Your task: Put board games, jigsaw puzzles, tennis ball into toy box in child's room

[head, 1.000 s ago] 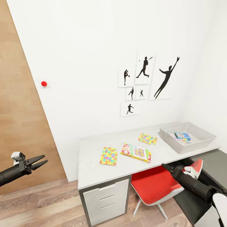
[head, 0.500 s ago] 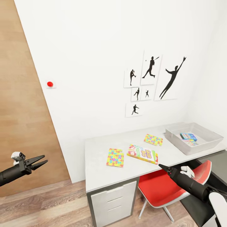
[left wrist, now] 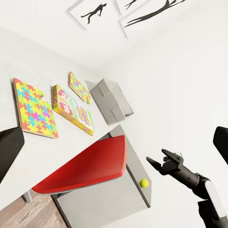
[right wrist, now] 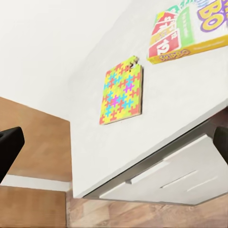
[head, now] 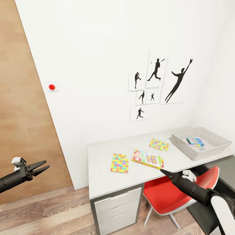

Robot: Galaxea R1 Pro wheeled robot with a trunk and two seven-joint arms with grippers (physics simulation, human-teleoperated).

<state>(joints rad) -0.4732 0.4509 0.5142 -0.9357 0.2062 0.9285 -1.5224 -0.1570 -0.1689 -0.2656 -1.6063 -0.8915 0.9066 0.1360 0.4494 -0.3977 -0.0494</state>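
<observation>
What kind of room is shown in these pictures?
Probably a child's bedroom or playroom: black athlete silhouette pictures hang over a pale grey-white desk holding colourful jigsaw puzzles and a white Skip-Bo game box.

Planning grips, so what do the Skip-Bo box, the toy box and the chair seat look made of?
Skip-Bo box: printed cardboard by its look, with flat faces and crisp edges. Toy box: probably matte grey plastic, smooth with sloped walls. Chair seat: red, smooth moulded shell, likely plastic.

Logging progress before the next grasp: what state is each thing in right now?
Skip-Bo box: flat on table, outside the toy box.
Two jigsaw puzzles: flat on table.
Toy box: holds a blue game box.
Left gripper: open, empty.
Right gripper: open, empty.
</observation>
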